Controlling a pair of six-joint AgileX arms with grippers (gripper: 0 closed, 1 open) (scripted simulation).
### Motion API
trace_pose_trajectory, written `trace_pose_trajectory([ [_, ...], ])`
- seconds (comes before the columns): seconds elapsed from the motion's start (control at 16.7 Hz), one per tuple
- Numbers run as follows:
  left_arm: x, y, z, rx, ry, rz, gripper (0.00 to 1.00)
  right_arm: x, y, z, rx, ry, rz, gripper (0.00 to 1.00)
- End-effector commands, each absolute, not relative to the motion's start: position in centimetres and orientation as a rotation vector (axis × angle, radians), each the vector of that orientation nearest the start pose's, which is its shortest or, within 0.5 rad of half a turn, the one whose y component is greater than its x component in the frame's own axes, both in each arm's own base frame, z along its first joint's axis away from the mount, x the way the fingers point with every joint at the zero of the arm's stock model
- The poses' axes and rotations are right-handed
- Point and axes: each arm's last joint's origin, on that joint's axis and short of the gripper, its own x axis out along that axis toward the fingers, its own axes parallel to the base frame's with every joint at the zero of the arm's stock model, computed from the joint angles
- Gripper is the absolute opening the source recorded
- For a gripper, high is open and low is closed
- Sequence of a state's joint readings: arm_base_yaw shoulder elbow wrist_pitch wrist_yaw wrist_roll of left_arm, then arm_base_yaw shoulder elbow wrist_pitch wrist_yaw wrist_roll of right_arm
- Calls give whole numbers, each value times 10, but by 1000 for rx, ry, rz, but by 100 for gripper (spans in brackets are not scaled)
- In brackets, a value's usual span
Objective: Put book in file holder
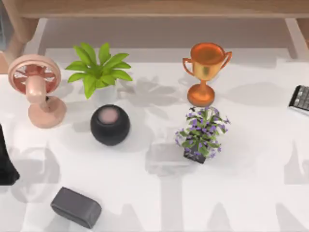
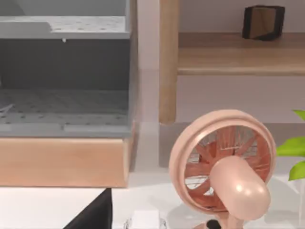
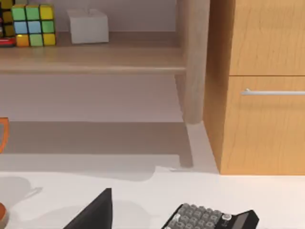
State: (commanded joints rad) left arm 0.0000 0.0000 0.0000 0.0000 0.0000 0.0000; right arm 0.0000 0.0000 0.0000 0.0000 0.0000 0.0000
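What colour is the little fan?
The fan is pink, clearest in the left wrist view.

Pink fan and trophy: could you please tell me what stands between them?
In the top view, a green leafy plant stands between the pink fan and the trophy.

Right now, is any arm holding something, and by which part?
As far as I can tell, nothing is held: the fan and the calculator stand free on the table.

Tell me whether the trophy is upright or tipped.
Upright: the shiny orange-gold metal trophy stands on its round base, cup uppermost, behind the purple-flowered potted plant.
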Motion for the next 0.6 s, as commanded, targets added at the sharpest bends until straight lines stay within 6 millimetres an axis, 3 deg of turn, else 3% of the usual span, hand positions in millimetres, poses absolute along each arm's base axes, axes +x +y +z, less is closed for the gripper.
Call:
trace_pose_trajectory([
  [0.18,106,-1,162,0,-2,-1,100,106,-1,160,0,0,0,100],
  [0.3,105,-2,175,-2,-8,-4,100,106,-1,160,0,0,0,100],
  [0.6,112,-8,245,-9,-33,-14,100,106,-1,160,0,0,0,100],
])
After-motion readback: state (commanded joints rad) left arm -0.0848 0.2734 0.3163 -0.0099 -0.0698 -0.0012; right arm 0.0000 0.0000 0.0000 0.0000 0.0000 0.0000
